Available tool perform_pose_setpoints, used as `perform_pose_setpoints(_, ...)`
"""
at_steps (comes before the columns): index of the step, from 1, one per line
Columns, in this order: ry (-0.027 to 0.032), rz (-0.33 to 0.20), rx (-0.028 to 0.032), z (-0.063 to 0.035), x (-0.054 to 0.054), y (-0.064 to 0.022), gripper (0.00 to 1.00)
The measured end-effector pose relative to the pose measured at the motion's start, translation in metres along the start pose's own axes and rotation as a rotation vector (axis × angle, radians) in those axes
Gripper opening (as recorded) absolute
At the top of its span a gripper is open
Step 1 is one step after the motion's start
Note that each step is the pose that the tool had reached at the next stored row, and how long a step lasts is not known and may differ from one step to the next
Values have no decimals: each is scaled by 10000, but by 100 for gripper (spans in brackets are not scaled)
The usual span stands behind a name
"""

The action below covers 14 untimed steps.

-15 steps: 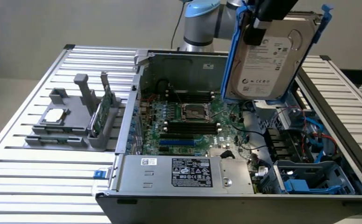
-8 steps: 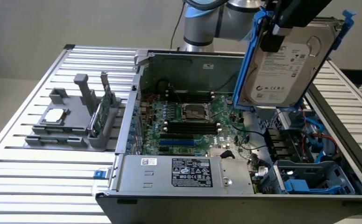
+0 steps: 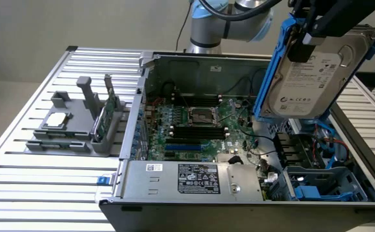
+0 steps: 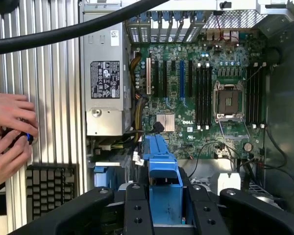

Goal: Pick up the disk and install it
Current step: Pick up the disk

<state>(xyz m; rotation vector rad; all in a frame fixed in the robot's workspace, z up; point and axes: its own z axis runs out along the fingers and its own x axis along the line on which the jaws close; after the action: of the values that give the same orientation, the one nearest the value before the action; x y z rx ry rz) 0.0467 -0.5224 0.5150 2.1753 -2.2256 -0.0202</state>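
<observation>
At the lower middle of the exterior view, a grey metal power supply box sits at the front of the open black computer case, which stands on the ribbed aluminium surface. At the lower right are blue plastic drive bays. Above them, in the upper right, the black jaws are clenched on the flat silver-grey metal disk with its white label and blue plastic carrier. It hangs nearly upright over the case. Further back lies the green motherboard.

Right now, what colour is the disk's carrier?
Blue carrier framing the disk, clearest in the exterior view.
</observation>
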Motion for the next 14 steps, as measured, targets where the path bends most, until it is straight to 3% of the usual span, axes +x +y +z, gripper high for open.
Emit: perform_pose_setpoints(14, 0, -1, -16, -4, 274, -256, 33)
